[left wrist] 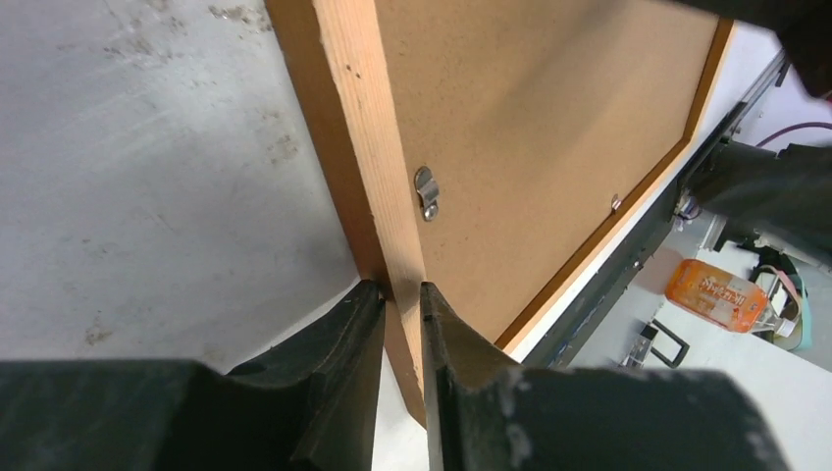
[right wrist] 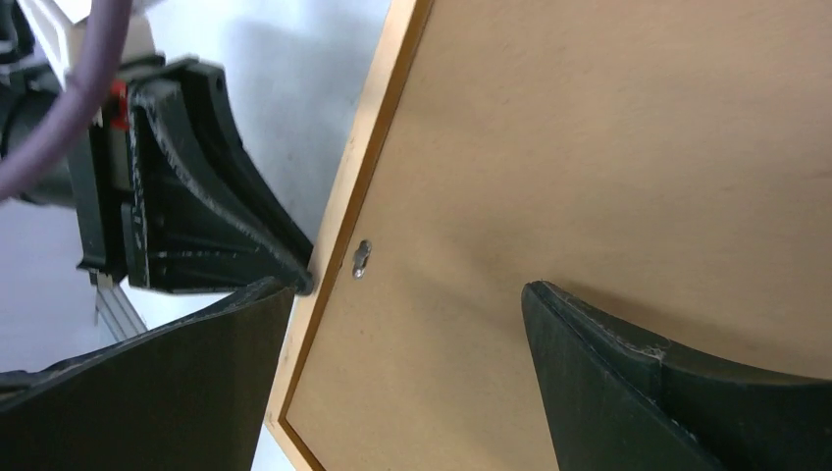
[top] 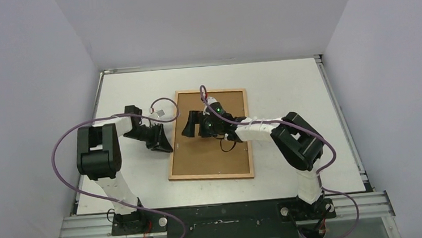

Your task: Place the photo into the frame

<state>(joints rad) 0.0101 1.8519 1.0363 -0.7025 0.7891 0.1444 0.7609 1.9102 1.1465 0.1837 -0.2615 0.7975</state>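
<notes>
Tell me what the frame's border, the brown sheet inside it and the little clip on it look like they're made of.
The frame border looks like unvarnished light wood: visible grain and dark specks. The backing sheet seems matte brown fibreboard, evenly speckled, no grain. The clip looks like shiny silvery metal.

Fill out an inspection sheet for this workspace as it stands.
Surface: white table, scuffed and stained in the left wrist view.
Job's things: frame lies face down, brown backing sheet set in it, turn clip showing; photo not seen.
Clutter: nothing seen.
Tools: left tool shut on the frame's left border; right tool open over the backing sheet.
Cables: purple cables loop along both arms; the right one arcs over the frame.
Surroundings: plain grey walls; orange packet beyond the table edge.
</notes>
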